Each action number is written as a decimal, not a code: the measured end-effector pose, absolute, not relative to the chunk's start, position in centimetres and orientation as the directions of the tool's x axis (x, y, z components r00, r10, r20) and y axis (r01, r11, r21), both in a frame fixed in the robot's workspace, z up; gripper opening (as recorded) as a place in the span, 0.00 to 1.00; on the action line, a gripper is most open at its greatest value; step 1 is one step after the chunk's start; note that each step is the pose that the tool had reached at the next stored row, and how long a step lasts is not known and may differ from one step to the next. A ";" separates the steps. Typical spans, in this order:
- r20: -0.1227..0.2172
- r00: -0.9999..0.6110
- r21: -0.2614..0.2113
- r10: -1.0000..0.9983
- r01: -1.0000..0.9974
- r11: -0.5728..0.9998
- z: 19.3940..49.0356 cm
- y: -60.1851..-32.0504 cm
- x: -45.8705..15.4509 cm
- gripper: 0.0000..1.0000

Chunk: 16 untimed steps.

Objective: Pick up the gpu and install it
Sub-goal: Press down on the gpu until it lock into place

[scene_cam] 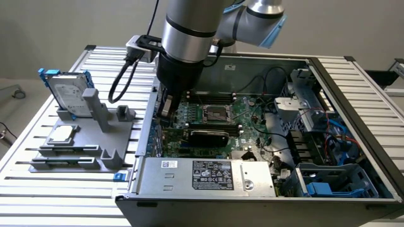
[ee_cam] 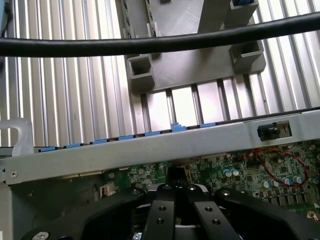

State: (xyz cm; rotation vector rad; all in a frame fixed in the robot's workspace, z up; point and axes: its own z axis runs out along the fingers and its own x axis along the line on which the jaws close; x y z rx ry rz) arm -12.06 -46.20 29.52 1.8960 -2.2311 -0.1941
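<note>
The arm reaches down into the open computer case, which lies on its side on the slatted table. The end effector is at the 9 o'clock edge of the motherboard, close to the case wall on that side. In the wrist view the end effector is closed, its black fingers drawn together just above the green board; whether anything thin is pinched between them cannot be told. The gpu is inside the case, on the motherboard directly at 6 o'clock of the processor socket, with its black cover visible. It lies at 4 o'clock of the end effector, near it; contact between them cannot be told, nor whether the card is fully seated. The power supply is at 6 o'clock of the gpu. At 9 o'clock of the case, on the table, stands a grey fixture. It carries the silver hard drive with its blue frame at its 11 o'clock end and a small square silver chip at 7 o'clock of the drive. In the wrist view a black cable crosses above the grey case wall
</note>
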 end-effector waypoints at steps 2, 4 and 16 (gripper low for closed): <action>0.072 -0.161 0.232 -0.984 -0.957 0.173 29.5 -46.2 -12.1 0.11; 0.072 -0.170 0.232 -0.983 -0.955 0.183 29.5 -46.2 -12.1 0.11; 0.071 -0.186 0.233 -0.980 -0.952 0.197 29.7 -46.1 -12.0 0.11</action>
